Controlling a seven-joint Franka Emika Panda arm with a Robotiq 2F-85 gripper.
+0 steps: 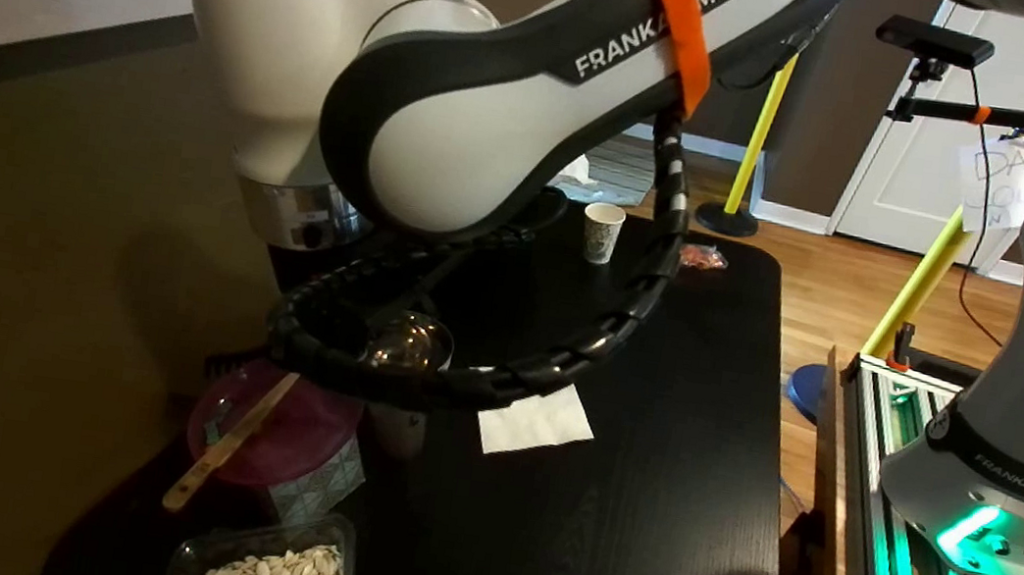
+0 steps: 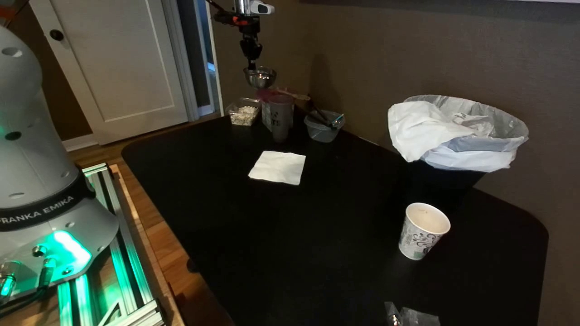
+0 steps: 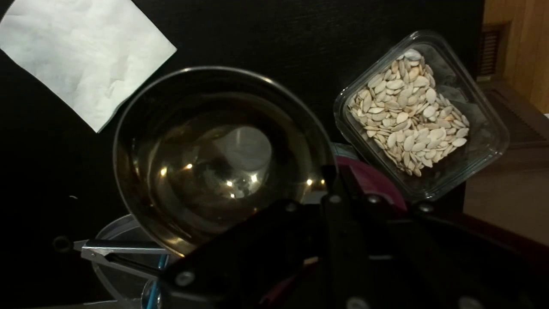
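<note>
Grips a shiny metal bowl [image 3: 214,163] by its rim with the claw [image 2: 252,66], closed fast. Holds it in the air over the dark counter [image 2: 272,235], near a clear plastic tub [image 3: 476,107] of pumpkin seeds [image 3: 407,124]. Bears "FRANKA EMIKA" along the arm [image 1: 514,120] and again on the base [image 1: 990,489]. Can't make out in full the dark lettering on the tall cup [image 2: 281,120] or the script on the paper cup [image 2: 419,235].

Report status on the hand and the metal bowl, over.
Hand shut on metal bowl, at one side. Held aloft, opening up. Pink bowl below the grip, clearance unclear.
</note>
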